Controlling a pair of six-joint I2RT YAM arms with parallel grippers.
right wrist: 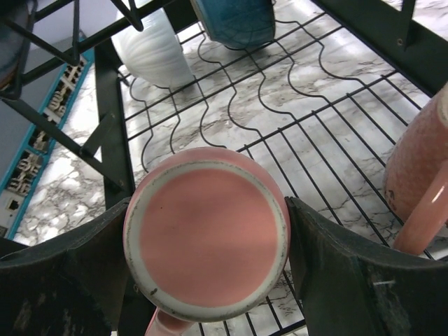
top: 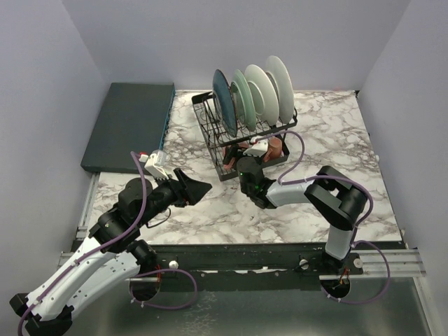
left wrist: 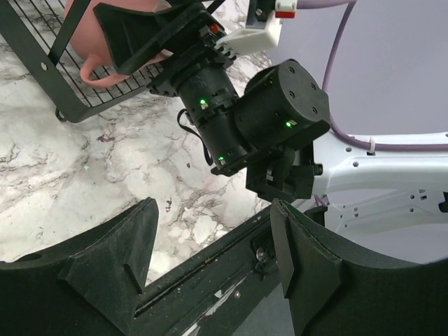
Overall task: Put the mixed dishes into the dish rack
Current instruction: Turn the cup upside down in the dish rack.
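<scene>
Mug (right wrist: 206, 231) base-up in the rack's (top: 206, 119) lower tier, gripped by the right hand (right wrist: 210, 245).
Its fingers (right wrist: 105, 259) press both sides of the salmon mug. The pale foot ring faces the wrist camera, beside a corner post and near a 2nd pink mug (right wrist: 420, 168). Whether the rim touches the wires is hidden. Best lower it until the rim sits flat, release gently, then back straight out clear of the post. 5 plates (top: 255, 91) stand upright above. The left hand (top: 192, 187) hangs open and empty over the bench (top: 315, 126).
</scene>
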